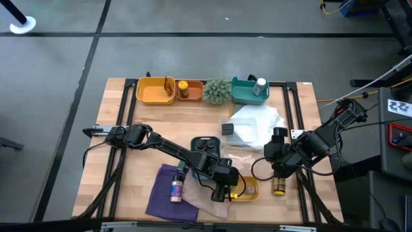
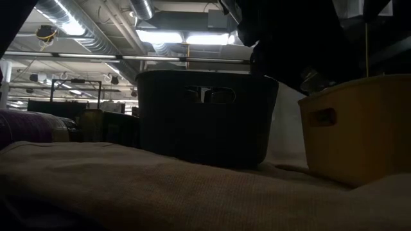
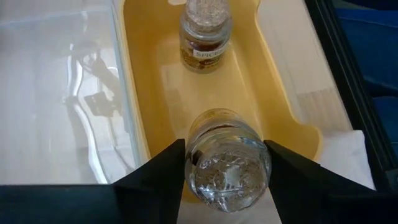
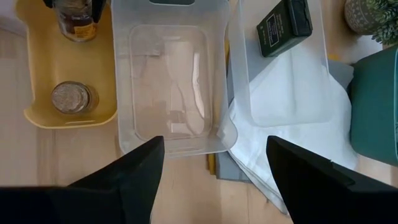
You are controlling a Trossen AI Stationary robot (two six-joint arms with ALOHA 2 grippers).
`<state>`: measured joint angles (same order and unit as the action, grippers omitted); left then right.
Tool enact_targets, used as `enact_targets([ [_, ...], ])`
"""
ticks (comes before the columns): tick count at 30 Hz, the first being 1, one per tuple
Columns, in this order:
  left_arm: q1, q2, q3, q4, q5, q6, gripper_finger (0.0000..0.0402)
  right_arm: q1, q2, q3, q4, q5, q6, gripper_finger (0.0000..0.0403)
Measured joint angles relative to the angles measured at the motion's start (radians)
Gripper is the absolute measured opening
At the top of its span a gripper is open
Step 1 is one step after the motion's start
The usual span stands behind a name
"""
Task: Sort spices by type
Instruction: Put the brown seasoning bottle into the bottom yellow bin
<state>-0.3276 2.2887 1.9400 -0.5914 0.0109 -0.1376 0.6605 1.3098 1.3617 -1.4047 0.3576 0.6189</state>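
Note:
My left gripper (image 1: 226,192) (image 3: 225,144) is over the small pale-yellow tray (image 1: 250,191) near the table's front edge. It is shut on a clear glass spice jar (image 3: 227,165). A second jar (image 3: 205,34) with a brown label stands upright on the tray floor. My right gripper (image 1: 278,161) (image 4: 214,140) hangs open above the table right of centre, nothing between its fingers. One jar (image 1: 279,187) lies on the wood near it. Another jar (image 1: 175,190) lies on the purple cloth (image 1: 164,196). My left gripper pinches the jar's round side wall (image 3: 194,163) between its two fingers (image 3: 163,171), which slant down from the table's left. The jar's clear round end faces the wrist camera. Its other end is down inside the yellow tray (image 3: 283,118); whether it rests on the floor I cannot tell.
Two clear bins (image 4: 174,87) (image 1: 257,122) sit mid-table, one on white cloth with a dark box (image 1: 228,129) in it. Along the far edge are a yellow tray (image 1: 153,90), an orange tray with a jar (image 1: 183,89), a green plant (image 1: 217,90) and a teal tray holding a white bottle (image 1: 261,85).

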Motion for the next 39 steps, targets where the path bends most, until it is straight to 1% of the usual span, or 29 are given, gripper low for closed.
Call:
enact_targets([
  [12,0.000,0.000,0.000,0.010,0.000,0.037,0.0192,0.000,0.000,0.000,0.000,-0.002,0.000,0.0282],
  [17,0.002,0.030,0.000,0.087,0.021,0.054,0.0193,0.000,0.001,0.000,0.016,-0.002,0.000,0.0282],
  [22,0.013,0.032,-0.001,0.108,0.027,0.084,0.0193,0.000,0.002,0.000,0.027,-0.003,0.000,0.0282],
  [39,0.015,0.031,0.000,0.102,0.029,0.074,0.0194,0.000,0.002,0.000,0.027,-0.003,0.000,0.0282],
])
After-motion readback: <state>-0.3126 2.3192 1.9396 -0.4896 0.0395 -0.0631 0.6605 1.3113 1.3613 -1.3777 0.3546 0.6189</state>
